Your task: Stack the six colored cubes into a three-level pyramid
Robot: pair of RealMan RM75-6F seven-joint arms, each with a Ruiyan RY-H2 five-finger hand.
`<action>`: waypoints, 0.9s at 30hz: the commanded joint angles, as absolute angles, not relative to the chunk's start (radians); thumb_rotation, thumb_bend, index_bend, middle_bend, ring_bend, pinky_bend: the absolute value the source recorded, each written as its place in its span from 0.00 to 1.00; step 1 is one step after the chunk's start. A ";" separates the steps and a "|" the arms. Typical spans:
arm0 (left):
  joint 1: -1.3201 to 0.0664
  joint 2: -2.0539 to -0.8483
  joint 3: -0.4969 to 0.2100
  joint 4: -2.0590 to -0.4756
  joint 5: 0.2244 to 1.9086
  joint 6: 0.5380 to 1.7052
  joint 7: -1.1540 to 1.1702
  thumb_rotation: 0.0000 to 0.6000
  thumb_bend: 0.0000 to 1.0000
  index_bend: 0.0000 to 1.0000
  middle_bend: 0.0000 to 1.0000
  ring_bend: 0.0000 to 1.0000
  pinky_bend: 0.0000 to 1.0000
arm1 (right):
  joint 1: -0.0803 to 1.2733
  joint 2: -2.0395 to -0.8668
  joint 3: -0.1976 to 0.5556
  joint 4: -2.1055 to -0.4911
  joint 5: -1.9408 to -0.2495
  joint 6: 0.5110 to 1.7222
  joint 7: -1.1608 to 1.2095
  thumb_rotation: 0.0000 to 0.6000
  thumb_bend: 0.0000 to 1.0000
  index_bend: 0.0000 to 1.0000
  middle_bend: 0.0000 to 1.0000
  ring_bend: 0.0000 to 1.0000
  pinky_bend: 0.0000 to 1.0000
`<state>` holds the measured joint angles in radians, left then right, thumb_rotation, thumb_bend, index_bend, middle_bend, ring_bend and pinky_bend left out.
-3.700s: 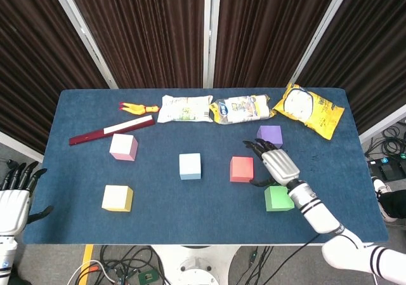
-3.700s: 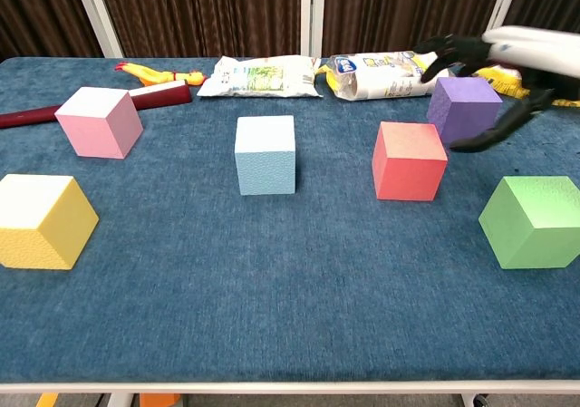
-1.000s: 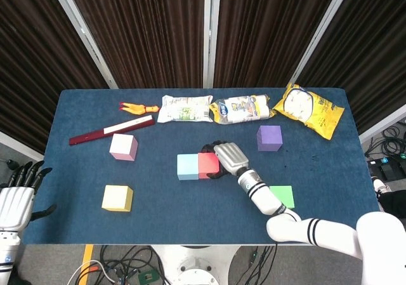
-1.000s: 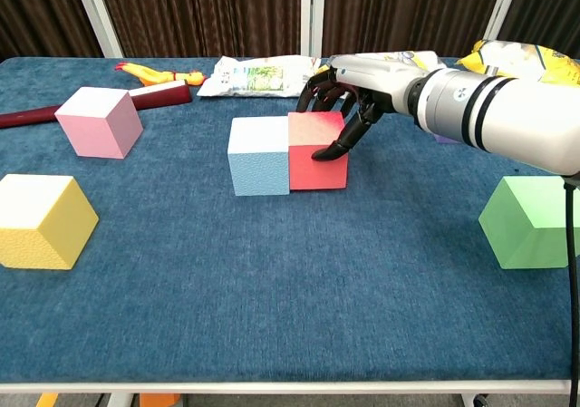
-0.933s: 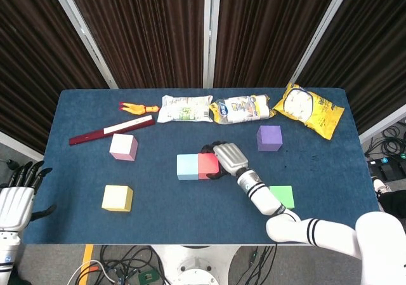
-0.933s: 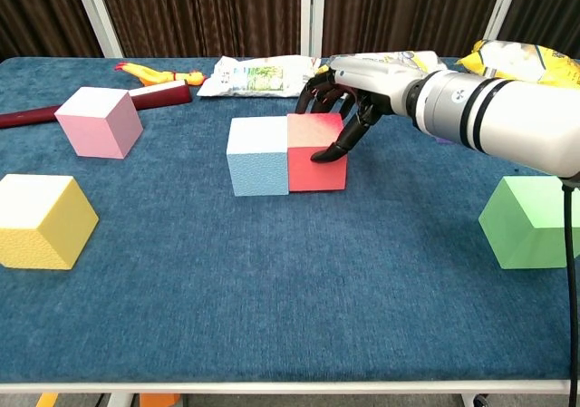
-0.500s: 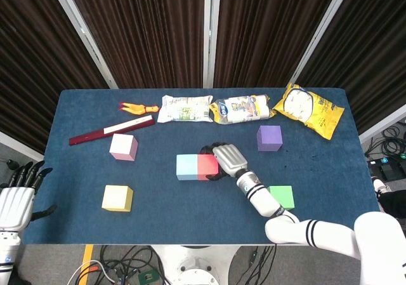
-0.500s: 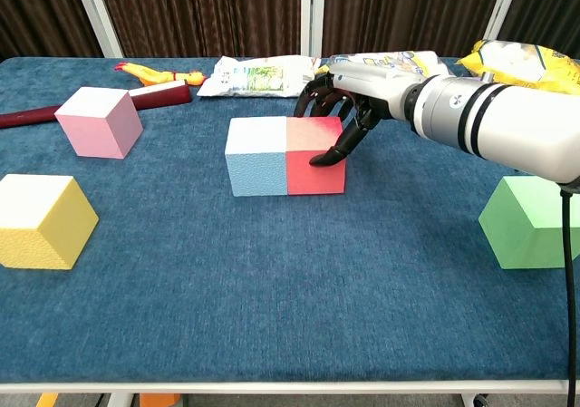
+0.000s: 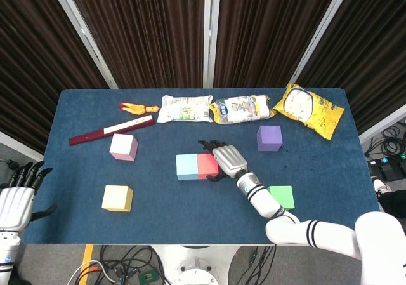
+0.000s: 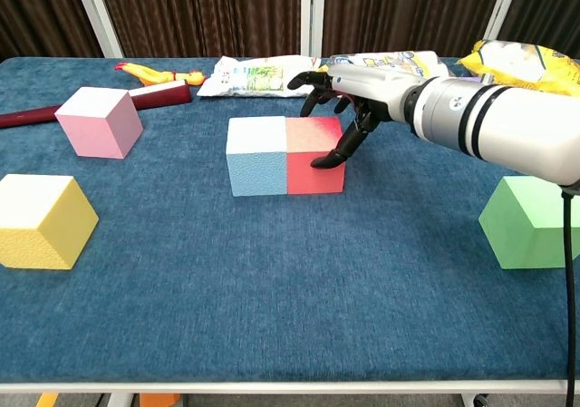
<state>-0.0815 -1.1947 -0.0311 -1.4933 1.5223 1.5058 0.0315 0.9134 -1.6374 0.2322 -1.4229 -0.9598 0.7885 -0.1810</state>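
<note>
Chest view: right hand (image 10: 349,108) at red cube (image 10: 314,154), one fingertip at its front face, other fingers spread above it; nothing gripped.
Red cube: mid-table, flush vs light blue cube (image 10: 258,155); base row started.
Other cubes: pink (image 9: 123,146), yellow (image 9: 117,198), purple (image 9: 269,138), green (image 9: 280,197), all well apart.
Left hand: (image 9: 15,199) off the table's left edge, fingers apart, empty.
Risk: further push could shove the pair left or skew the seam; a fingertip snagging on withdrawal may drag red away.
Room: open cloth in front and on both sides of the pair; snack bags (image 9: 243,108) line the back edge.
</note>
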 commanded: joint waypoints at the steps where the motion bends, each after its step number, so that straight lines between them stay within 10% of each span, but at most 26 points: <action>1: -0.081 -1.194 -0.031 -1.493 1.524 1.507 0.031 1.00 0.00 0.18 0.09 0.01 0.11 | 0.892 -1.596 0.227 -1.467 -0.979 0.805 -0.171 1.00 0.10 0.00 0.13 0.03 0.11; 27: -0.115 -1.167 -0.038 -1.557 1.533 1.476 0.086 1.00 0.00 0.18 0.09 0.01 0.11 | 0.406 -1.062 -0.101 -1.797 -1.481 1.184 0.129 1.00 0.03 0.03 0.22 0.08 0.15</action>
<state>-0.1136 -1.1681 -0.0377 -1.5557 1.5320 1.4768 0.0853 0.4156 -1.0692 -0.0916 -1.8026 -1.4723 1.1779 0.1222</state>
